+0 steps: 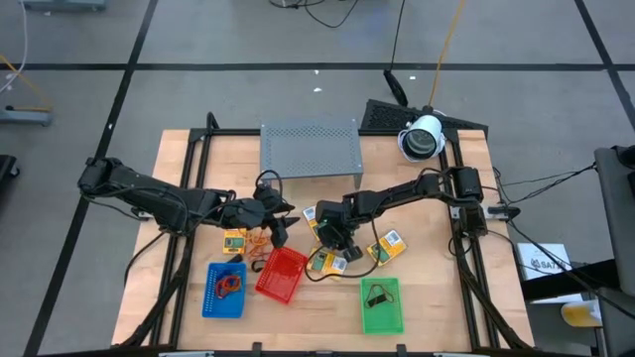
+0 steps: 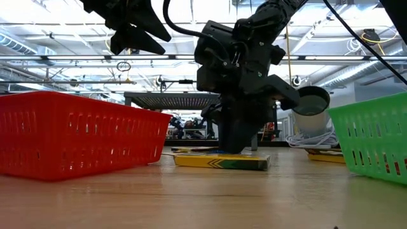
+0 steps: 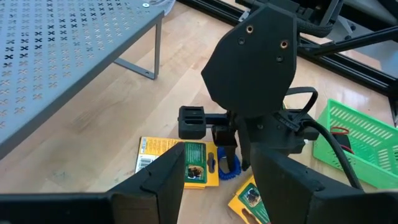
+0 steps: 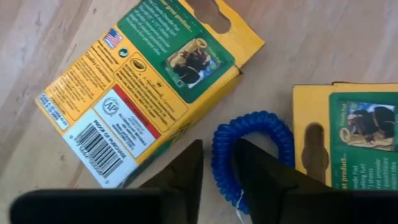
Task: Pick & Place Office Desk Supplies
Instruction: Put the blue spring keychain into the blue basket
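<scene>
A blue coiled loop point(image 4: 249, 140) lies on the wooden table between two flat yellow packets with green print point(image 4: 143, 81) point(image 4: 348, 137). My right gripper point(image 4: 217, 180) stands over it at the table's middle point(image 1: 335, 241), pointing steeply down, closing on the loop's side. The left wrist view shows the same loop point(image 3: 227, 165) and a packet point(image 3: 177, 163) under the right arm. My left gripper point(image 3: 217, 186) hovers left of centre point(image 1: 281, 226), open, with nothing between its fingers. More packets point(image 1: 234, 239) point(image 1: 389, 246) lie flat on the table. My right gripper has one side of the blue coiled loop point(image 4: 222, 152) between its two fingers, which come from above, slanting down. The fingers stand across that strand. The loop lies flat on the table, its far arc showing beyond the fingertips.
A grey perforated rack point(image 1: 310, 149) stands at the table's far middle. Along the near edge sit a blue tray point(image 1: 224, 290), a red tray point(image 1: 282, 274) and a green tray point(image 1: 381, 303). Orange loops point(image 1: 260, 240) lie near the left gripper.
</scene>
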Available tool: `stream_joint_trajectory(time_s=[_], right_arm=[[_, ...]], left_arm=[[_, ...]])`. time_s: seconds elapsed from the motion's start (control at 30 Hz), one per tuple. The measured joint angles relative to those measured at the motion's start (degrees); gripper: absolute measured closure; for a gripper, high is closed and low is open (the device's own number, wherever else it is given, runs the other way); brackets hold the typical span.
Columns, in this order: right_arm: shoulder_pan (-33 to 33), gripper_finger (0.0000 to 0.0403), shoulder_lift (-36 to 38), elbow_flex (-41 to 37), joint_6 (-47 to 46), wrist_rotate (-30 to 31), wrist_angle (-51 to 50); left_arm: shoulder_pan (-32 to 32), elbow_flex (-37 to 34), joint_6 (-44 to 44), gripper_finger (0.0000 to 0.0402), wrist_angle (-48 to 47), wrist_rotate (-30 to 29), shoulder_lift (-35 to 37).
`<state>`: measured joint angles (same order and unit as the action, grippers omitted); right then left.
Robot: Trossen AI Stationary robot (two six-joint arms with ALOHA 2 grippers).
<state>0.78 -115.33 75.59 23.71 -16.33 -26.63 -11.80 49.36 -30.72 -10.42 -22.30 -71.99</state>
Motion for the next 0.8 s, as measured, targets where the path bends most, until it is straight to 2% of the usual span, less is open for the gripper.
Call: stream_joint_trajectory(time_s=[0.2, 0.53, 0.8], right_arm=[[0.0, 0.0390, 0.0, 0.0, -1.2, 0.2, 0.0], [1.2, 0.0398, 1.3, -0.2, -5.1, 0.3, 0.0], [3.7, 0.0399, 8.6, -0.3, -7.9, -0.2, 0.8]], left_arm=[[0.0, 0.0, -0.5, 0.0213, 0.0, 0.0, 0.0], [0.0, 0.0, -0.7, 0.0213, 0.0, 0.0, 0.0], [0.0, 0.0, -0.3, 0.0213, 0.8, 0.0, 0.0]])
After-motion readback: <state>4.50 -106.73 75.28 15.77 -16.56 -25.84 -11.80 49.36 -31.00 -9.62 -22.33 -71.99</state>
